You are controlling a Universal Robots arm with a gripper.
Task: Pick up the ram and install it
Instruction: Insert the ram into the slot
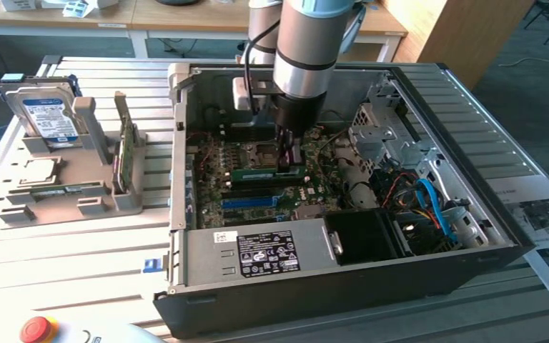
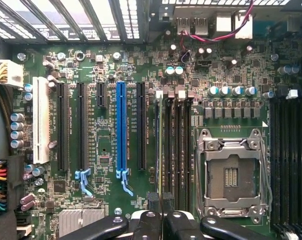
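The ram [image 1: 260, 173] is a narrow green stick lying along the memory slots on the motherboard [image 1: 255, 196] inside the open computer case [image 1: 351, 286]. My gripper [image 1: 289, 161] reaches straight down into the case and is shut on the ram near one end. In the wrist view the ram [image 2: 157, 145] shows edge-on as a thin line over the black memory slots [image 2: 176, 150], running away from my closed gripper [image 2: 161, 220]. The ram stands upright in line with one slot. Whether it is fully seated I cannot tell.
A grey holder [image 1: 26, 207] at the exterior view's left carries a hard drive [image 1: 48, 114], a green card on edge [image 1: 122, 153], a processor [image 1: 38, 170] and a narrow green strip [image 1: 65, 190]. Beside the slots are the CPU socket [image 2: 231, 175], cables [image 1: 427, 196] and the power supply [image 1: 255, 254].
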